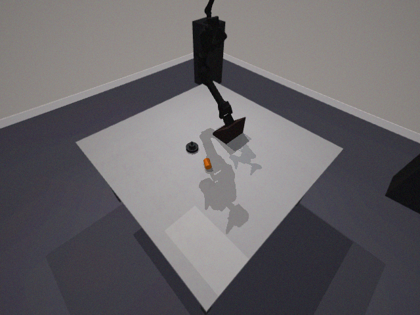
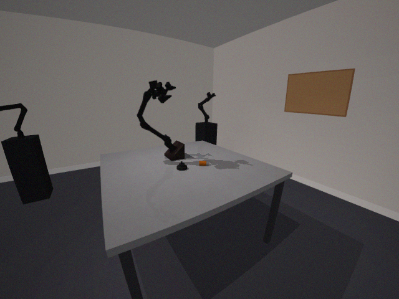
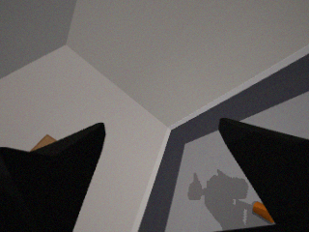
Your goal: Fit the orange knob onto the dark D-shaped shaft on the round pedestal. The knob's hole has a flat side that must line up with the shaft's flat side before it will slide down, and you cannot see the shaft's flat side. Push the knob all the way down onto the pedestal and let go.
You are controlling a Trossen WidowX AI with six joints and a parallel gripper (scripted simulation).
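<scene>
The orange knob [image 1: 207,163] [image 2: 202,163] [image 3: 262,212] lies on its side on the table. In the wrist view it is partly hidden behind the right finger. The dark round pedestal [image 1: 191,150] [image 2: 181,167] stands a short way from the knob, with its dark shaft [image 1: 191,143] [image 2: 181,162] upright and bare. The shaft's flat side cannot be made out. My gripper [image 2: 173,91] [image 3: 163,126] is open and empty, high above the table and well away from the knob. In the top view it is hard to make out against a dark stand.
The arm's brown wedge base [image 1: 230,132] [image 2: 175,151] stands on the pale table [image 1: 135,146] [image 2: 144,193], near the pedestal. The arm's shadow falls beside the knob. Other arms on dark stands [image 1: 207,50] [image 2: 27,167] are off the table. A cork board [image 2: 318,92] hangs on the wall.
</scene>
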